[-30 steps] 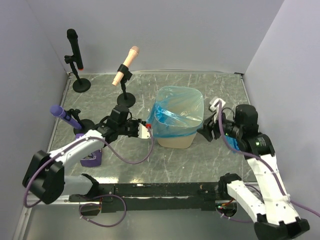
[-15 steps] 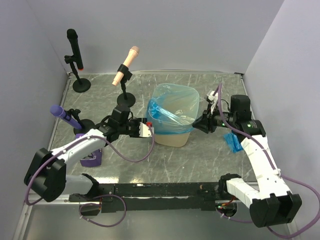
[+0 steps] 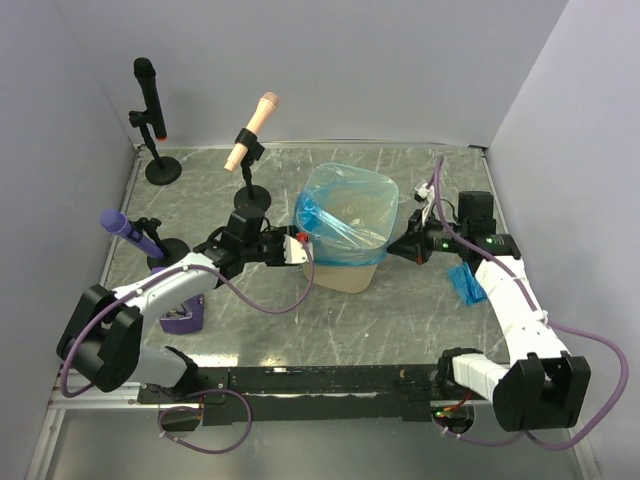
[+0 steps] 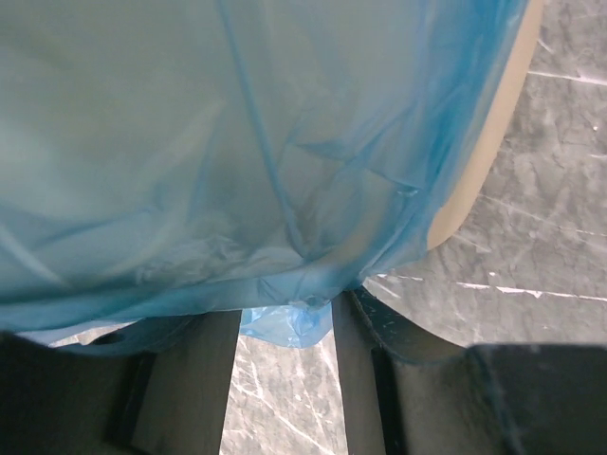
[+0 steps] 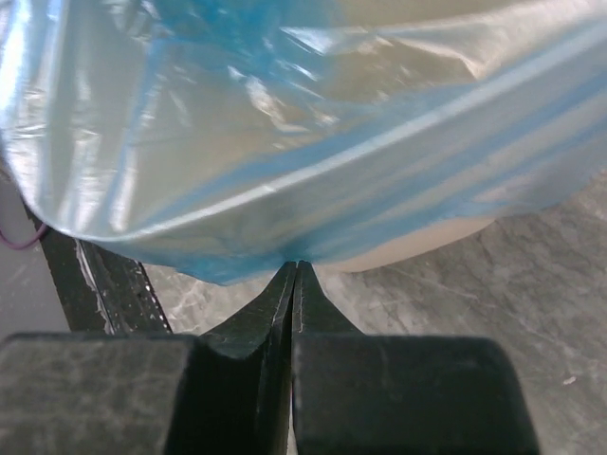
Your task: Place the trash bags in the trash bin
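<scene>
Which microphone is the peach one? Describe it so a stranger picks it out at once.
Start at the blue-lined bin mid-table. Beside its far left corner a black stand holds a tilted microphone. It alone is peach; the others are a black one and a purple one.

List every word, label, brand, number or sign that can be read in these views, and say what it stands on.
There is no text that can be read.
The trash bin is plain.
The blue trash bag shows only darker bands, no print.
Any marks on the black microphone, the peach microphone, the purple microphone, the left arm or the right arm are too small to tell.
</scene>
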Controlling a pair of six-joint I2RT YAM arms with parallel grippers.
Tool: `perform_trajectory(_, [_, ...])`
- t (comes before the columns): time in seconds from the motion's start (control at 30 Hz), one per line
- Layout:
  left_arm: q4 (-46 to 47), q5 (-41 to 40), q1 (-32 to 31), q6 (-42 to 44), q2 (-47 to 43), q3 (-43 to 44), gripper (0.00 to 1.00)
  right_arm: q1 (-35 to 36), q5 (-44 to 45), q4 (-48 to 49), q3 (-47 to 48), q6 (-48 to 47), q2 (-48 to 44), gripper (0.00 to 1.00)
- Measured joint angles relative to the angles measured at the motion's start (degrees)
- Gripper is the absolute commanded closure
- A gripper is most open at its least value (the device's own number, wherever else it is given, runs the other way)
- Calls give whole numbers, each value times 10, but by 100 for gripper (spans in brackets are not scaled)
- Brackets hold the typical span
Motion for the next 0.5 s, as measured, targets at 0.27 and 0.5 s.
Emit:
perform_trajectory(0.27, [21,-14,0,-5,1,-13,54,-118,-127,-29,25,99,57,27])
perform_trajectory(0.5, [14,-14,0,-7,-3,-16,54,-147,-222,73,3,273,114,27])
